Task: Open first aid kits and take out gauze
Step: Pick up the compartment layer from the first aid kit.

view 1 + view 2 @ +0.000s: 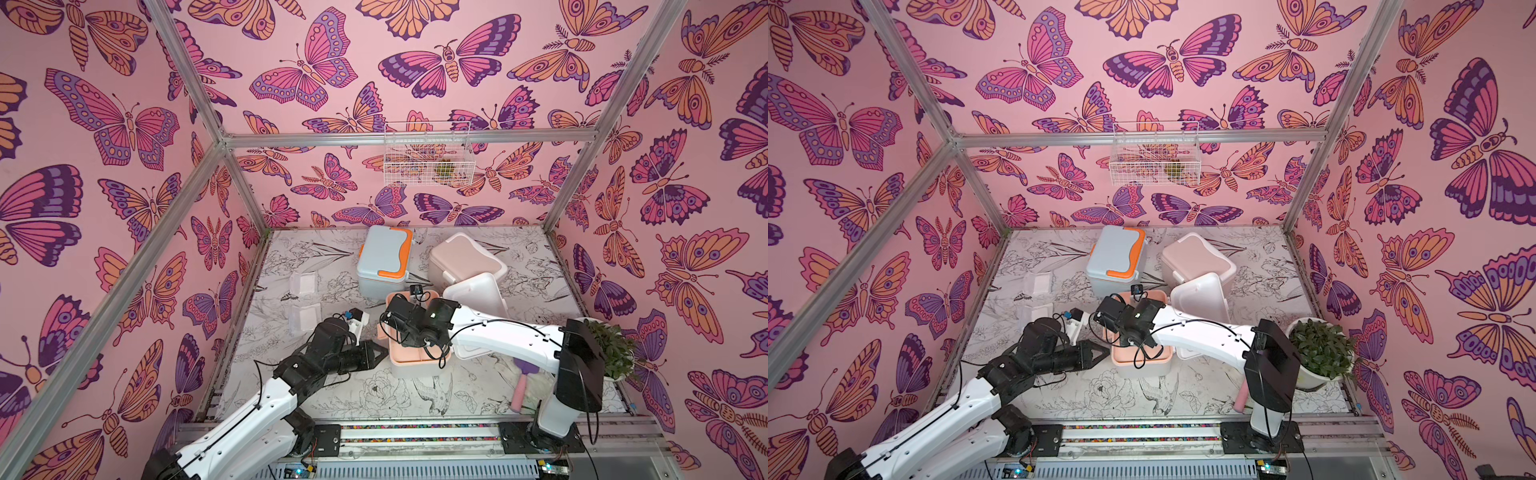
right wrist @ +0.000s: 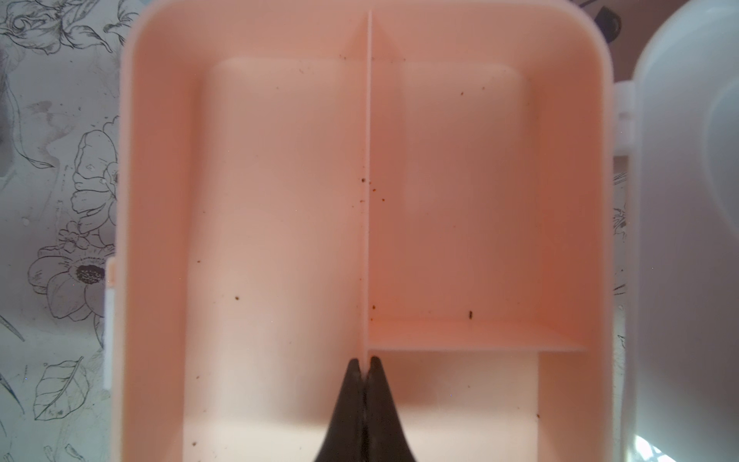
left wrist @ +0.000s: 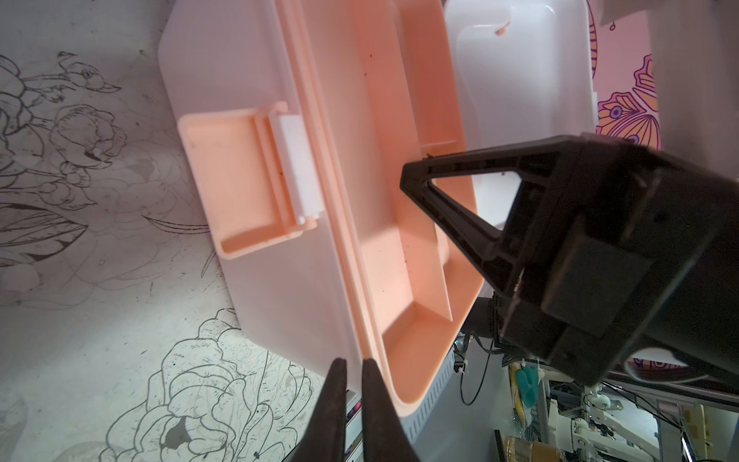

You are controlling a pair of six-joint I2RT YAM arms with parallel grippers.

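The white kit point(image 1: 409, 371) stands open at front centre, its lid point(image 1: 478, 297) tipped back and its peach tray point(image 2: 280, 200) bare. My left gripper point(image 3: 354, 364) is nearly shut beside the kit's side wall point(image 3: 280, 280), both fingers outside. My right gripper point(image 2: 364, 362) points down into the tray, pinched shut on its divider point(image 2: 368, 180). Two gauze packets point(image 1: 302, 284) point(image 1: 304, 318) lie on the table to the left. The blue kit point(image 1: 384, 259) and the pink kit point(image 1: 465, 259) stand closed behind.
A potted plant point(image 1: 611, 353) sits at the right front beside my right arm, with a pink-handled purple brush point(image 1: 521, 386) on the table below it. A white wire basket point(image 1: 428, 162) hangs on the back wall. Metal frame posts stand at the corners.
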